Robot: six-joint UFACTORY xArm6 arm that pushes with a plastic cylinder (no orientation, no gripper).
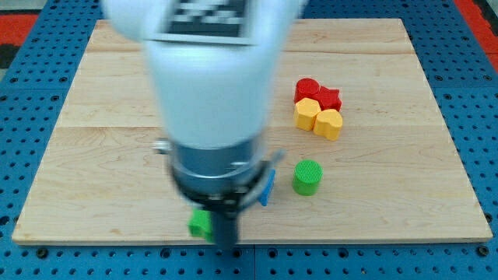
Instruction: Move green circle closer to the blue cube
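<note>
The green circle [307,176] stands on the wooden board [389,202] right of centre, a little below the view's middle. A blue block [268,189] lies just left of it with a small gap; most of it is hidden behind my arm, so its shape is unclear. My arm's white and grey body [210,101] fills the middle of the view. The dark rod comes down at the view's bottom, and my tip [226,247] is near the board's bottom edge, just right of a small green block [201,224] and well left of the green circle.
A cluster sits at the upper right: a red circle [306,89], a red star [330,99], a yellow hexagon [306,114] and a yellow heart [330,124], all touching. A blue pegboard [23,93] surrounds the board.
</note>
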